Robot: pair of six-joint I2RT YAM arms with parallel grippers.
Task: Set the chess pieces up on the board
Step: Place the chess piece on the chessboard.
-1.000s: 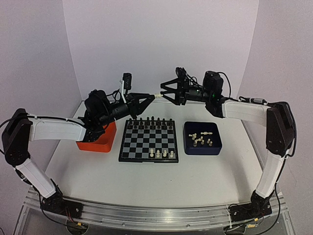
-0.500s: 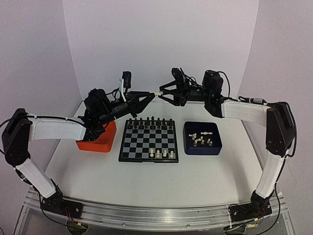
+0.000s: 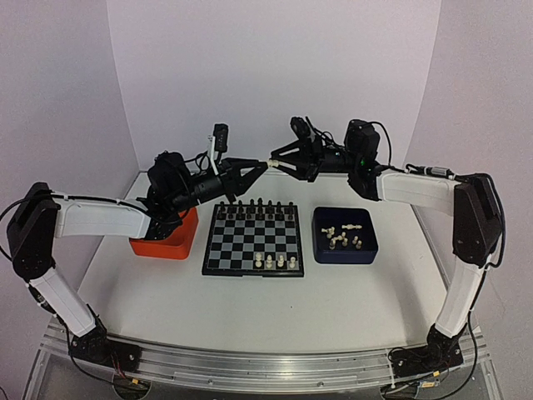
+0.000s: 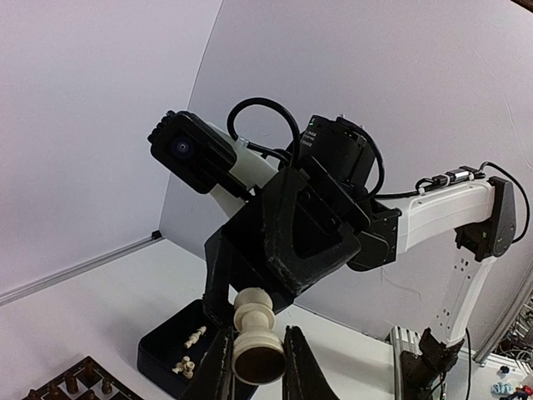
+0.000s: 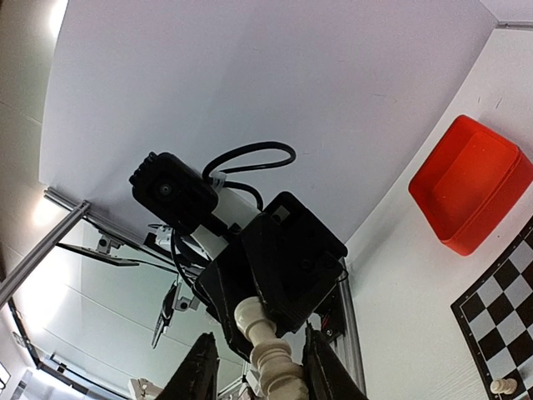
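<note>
Chess piece [image 3: 272,162], a cream one, hung in the air over the far edge of the board [image 3: 250,242]. Left claw [image 4: 254,375] pinched it tight. Right claw [image 5: 260,367] had its fingers either side of the same piece (couldn't tell if they actually gripped it). Four cream pieces [image 3: 276,262] stood on the board's near row, black chessmen [image 3: 254,204] along the far one. More cream ones lay in the dark blue tray [image 3: 346,257] right of the board; orange tray [image 3: 162,247] sat on its left.

Left tool [image 3: 263,165] and right tool [image 3: 279,162] meet at 1 chess piece [image 3: 271,162].
</note>
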